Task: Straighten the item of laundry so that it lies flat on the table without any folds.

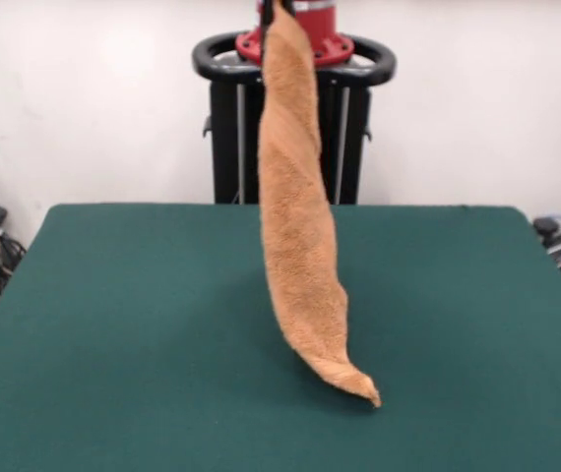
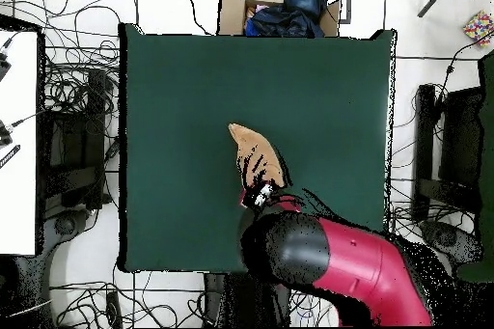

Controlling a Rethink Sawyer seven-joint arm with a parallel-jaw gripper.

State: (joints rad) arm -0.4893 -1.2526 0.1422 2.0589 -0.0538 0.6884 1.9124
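Now fuzzy terry towel (image 1: 295, 226) hangs twisted, tapered tip touching felt table (image 1: 113, 324).

Towel (image 1: 295, 226): top end cut off by upper edge in front view; grip point not visible. Woven band and tag not discernible in either view.

Gripper (image 2: 259, 195): in front view fingers partly visible at top edge, beside towel; in overhead view too small and partly under arm (image 2: 333, 260) to read finger state.

Overhead: arm covers towel's near end; only part of the cloth shows.

Pedestal (image 1: 295, 118): centre hidden behind towel. Table (image 1: 113, 324): near edge cut off at bottom of frame.
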